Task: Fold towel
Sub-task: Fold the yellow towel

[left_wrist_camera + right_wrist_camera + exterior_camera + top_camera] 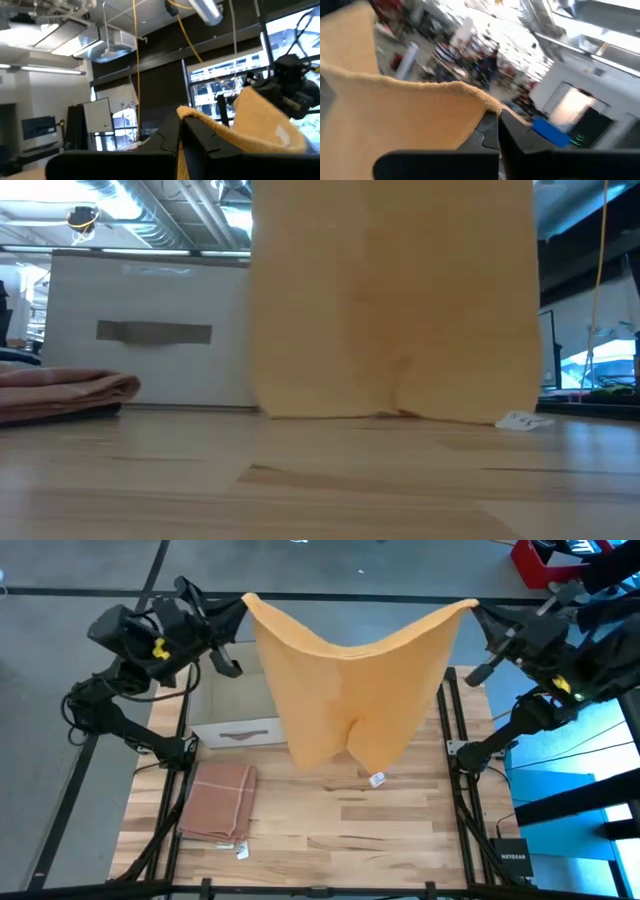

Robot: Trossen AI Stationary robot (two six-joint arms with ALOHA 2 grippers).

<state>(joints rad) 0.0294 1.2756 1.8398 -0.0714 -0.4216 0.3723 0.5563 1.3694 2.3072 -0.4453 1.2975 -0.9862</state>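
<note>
High view: orange towel (350, 680) stretched in the air between both arms, sagging mid-edge, bottom hem brushing the wooden surface (330, 830).
Left tool (243, 600): clamped on one top corner.
Right tool (477, 606): clamped on the other top corner.
Folded pink towel (218, 800): lying near the surface's left edge, beside a white box (232, 720).

We see a towel (350, 670) of soft, matt orange cloth with a slightly fuzzy nap. Below it, the tabletop (330, 830) is pale, smooth wood with visible grain. Beside the towel, a white box (235, 730) looks like matt cardboard; near it lies folded, woven reddish cloth (220, 802).
</note>
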